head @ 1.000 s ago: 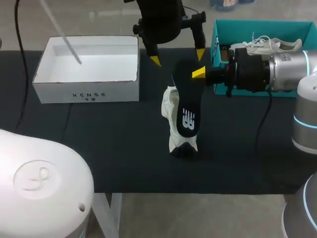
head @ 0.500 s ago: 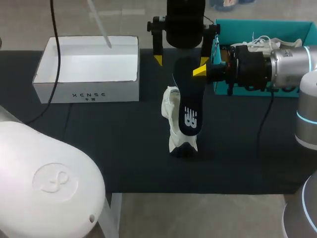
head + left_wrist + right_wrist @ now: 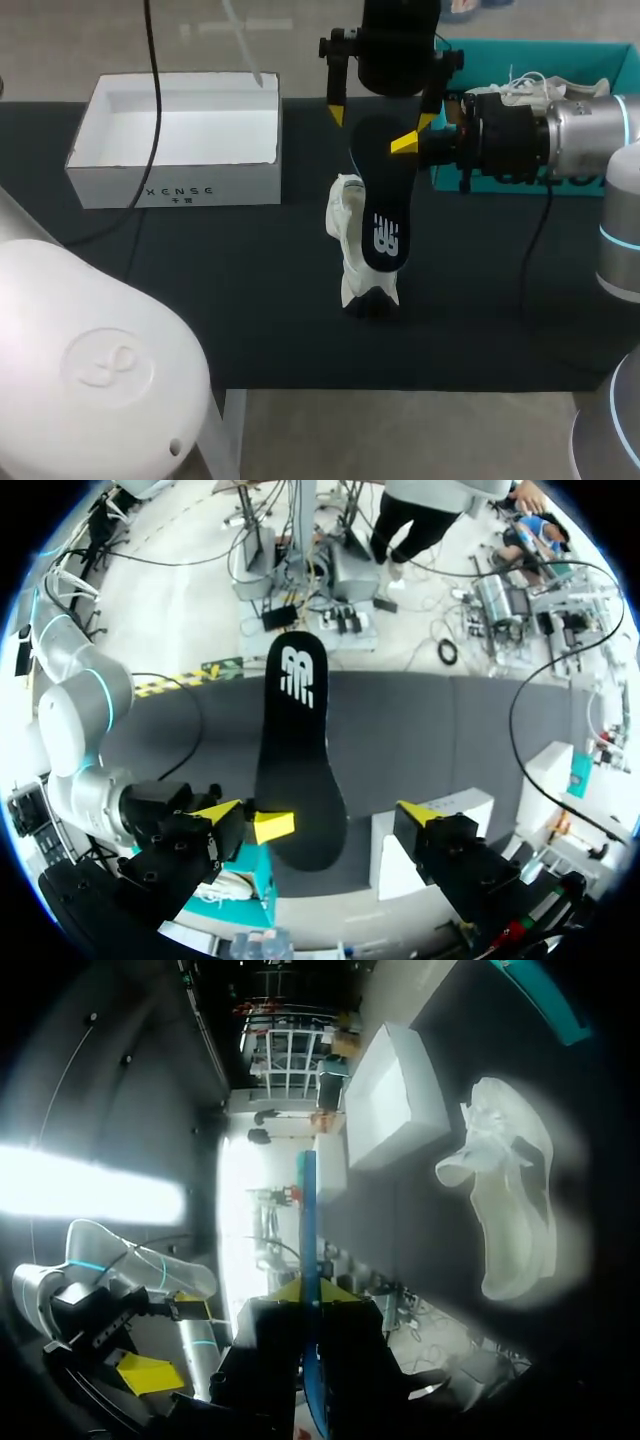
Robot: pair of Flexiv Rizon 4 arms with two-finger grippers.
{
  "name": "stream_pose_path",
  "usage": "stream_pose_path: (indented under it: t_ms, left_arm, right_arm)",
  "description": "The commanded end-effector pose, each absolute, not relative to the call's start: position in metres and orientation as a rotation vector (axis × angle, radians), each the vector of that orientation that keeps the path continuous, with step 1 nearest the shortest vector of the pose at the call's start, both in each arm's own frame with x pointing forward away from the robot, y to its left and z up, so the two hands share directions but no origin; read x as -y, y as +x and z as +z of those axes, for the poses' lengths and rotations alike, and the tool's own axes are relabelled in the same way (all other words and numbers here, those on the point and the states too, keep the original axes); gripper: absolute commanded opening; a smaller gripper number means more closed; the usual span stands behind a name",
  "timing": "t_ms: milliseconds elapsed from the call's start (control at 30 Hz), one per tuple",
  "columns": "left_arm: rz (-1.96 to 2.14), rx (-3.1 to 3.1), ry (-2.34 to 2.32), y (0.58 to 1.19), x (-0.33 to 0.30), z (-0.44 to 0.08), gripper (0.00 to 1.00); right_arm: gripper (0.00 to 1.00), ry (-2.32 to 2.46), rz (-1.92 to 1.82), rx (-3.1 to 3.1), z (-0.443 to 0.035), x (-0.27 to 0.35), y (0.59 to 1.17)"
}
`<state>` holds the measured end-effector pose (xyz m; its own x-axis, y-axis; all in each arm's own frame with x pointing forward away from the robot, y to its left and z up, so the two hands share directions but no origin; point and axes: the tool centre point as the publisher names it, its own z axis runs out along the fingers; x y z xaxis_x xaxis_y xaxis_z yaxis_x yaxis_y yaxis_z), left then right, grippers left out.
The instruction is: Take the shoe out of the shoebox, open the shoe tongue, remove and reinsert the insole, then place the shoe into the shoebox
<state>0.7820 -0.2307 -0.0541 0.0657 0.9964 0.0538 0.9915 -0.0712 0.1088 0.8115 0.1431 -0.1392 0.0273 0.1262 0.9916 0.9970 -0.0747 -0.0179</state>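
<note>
- In the head view, the black insole (image 3: 378,205) is seen on a slant over the middle of the surface (image 3: 200,300). Its lower end overlaps the white shoe (image 3: 345,215), which rests there.
- The right jaws, coming in from the right edge, are closed on the insole's upper part. One yellow tip (image 3: 403,145) is pressed against its face.
- The left jaws hang over the insole's top end near the far edge and are spread wide, with a yellow fingertip (image 3: 337,115) at each side.
- The left wrist view shows the gap. The insole runs between the wide jaws untouched by them, and only the right arm's tip meets its edge.
- Only the right wrist view shows the insole edge-on, as a thin blue line clamped between the jaws, with the shoe's side and opening unobstructed ahead.
- A white shoebox (image 3: 180,185) is placed at the far left corner. A teal shoebox (image 3: 520,45) at the far right corner holds a second shoe (image 3: 540,92) and is partly covered by the right arm.
- In the head view much of the shoe is hidden behind the insole. Whether the insole's lower end touches or enters the shoe cannot be told.
</note>
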Motion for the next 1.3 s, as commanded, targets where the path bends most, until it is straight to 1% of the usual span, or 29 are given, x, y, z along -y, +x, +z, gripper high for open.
stream_pose_path:
  t_ms: [33,300,600,933,1300]
  left_arm:
    - [0.107,-2.086,2.246,0.782,0.223,-0.058,1.0]
    - [-0.212,-1.805,2.187,0.781,0.21,-0.075,1.0]
    - [-0.476,-1.547,1.941,0.781,0.196,-0.081,1.0]
    - [-0.783,-1.483,1.392,0.787,0.2,-0.079,1.0]
    - [-0.89,-1.209,0.914,0.799,0.22,-0.066,1.0]
  right_arm:
    - [0.0,-1.37,-1.179,1.251,-0.14,-0.142,0.812]
    - [0.0,-1.368,-1.173,1.243,-0.137,-0.135,0.812]
    - [0.0,-1.343,-1.185,1.19,-0.129,-0.125,0.813]
    - [0.0,-1.316,-1.211,1.128,-0.123,-0.12,0.811]
    - [0.0,-1.301,-1.262,1.089,-0.11,-0.116,0.807]
